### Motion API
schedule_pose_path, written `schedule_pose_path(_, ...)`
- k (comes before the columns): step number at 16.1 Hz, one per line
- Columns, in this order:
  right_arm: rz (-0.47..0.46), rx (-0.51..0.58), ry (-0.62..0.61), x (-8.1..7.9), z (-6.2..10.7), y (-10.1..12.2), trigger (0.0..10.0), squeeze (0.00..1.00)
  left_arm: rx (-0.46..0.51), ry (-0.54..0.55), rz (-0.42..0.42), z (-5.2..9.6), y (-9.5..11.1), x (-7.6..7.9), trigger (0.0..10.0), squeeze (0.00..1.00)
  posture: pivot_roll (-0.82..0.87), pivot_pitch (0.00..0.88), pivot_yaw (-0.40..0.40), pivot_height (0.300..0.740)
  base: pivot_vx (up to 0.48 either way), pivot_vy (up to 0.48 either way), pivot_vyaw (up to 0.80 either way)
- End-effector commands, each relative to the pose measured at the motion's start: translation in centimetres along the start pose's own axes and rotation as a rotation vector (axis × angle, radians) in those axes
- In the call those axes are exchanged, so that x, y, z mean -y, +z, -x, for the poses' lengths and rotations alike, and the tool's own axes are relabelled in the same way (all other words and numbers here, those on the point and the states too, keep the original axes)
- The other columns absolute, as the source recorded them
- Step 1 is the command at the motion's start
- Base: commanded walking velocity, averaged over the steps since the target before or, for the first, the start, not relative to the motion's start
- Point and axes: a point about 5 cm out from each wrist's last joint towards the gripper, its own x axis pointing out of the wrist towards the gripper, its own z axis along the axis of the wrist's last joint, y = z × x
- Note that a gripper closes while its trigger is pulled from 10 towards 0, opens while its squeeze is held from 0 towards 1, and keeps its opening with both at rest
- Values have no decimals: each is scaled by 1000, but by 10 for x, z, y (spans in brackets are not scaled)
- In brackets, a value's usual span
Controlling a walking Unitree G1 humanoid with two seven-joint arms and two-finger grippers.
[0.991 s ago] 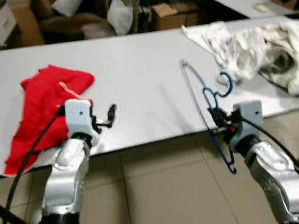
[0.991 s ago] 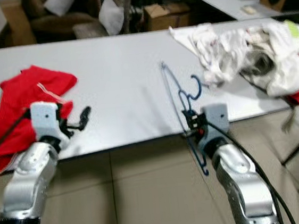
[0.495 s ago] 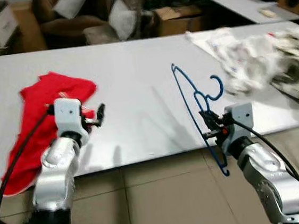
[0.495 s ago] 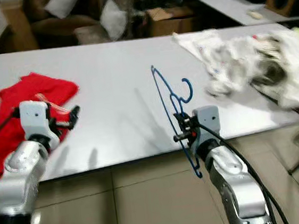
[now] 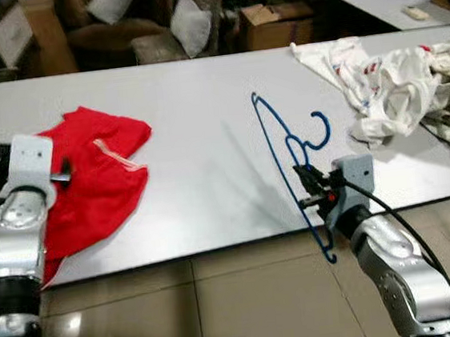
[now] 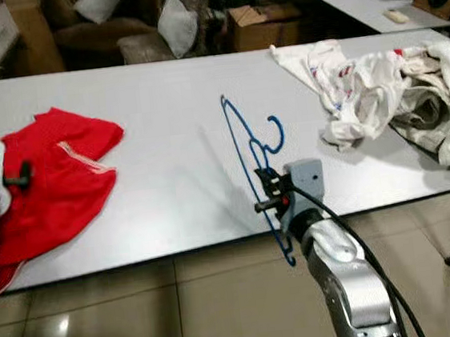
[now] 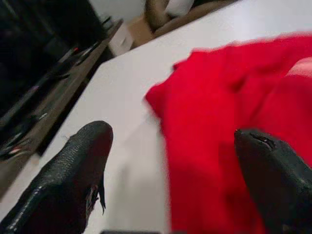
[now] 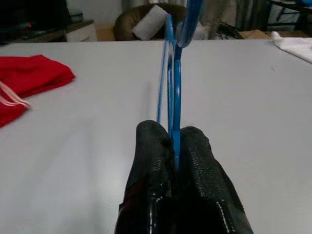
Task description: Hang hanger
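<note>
A blue wire hanger (image 5: 273,131) stands tilted over the white table (image 5: 192,83), its hook up and its lower end past the table's front edge. My right gripper (image 5: 306,188) is shut on the hanger's wire near the front edge; the right wrist view has both fingertips (image 8: 195,141) pressed around the blue wire (image 8: 176,73). A red garment (image 5: 97,178) lies crumpled on the table's left part. My left gripper (image 7: 170,146) is open at the garment's left edge, its fingers (image 7: 73,175) spread wide with red cloth (image 7: 229,97) beyond them.
A pile of white clothes (image 5: 393,86) lies on the table's right end. Behind the table stand a sofa with pillows (image 5: 185,20) and a cardboard box (image 5: 274,22). Tiled floor (image 5: 224,313) runs under the front edge.
My left arm has swung left, from the garment's right side to its left edge. The right gripper still holds the hanger, which stands about as high as before. The camera has shifted.
</note>
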Motion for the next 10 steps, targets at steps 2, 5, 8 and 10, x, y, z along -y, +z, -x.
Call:
schedule_pose_path(2,8,28,-21,4,-3,6,10000,0,-68,-107,-74,-10,-8,17,10000,0,-124,0,3,740,0,0,0)
schedule_pose_path(5,12,22,-19,3,-1,5,10000,0,-64,-311,98,-12,-2,62,10000,0,-136,0,9,740,0,0,0)
schedule_pose_path(8,20,36,-32,6,-2,10,10000,0,-19,-606,120,1,14,143,10000,0,-156,0,14,740,0,0,0)
schedule_pose_path(10,24,40,-37,7,-1,11,10000,0,14,-668,118,7,26,167,10000,0,-169,0,22,740,0,0,0)
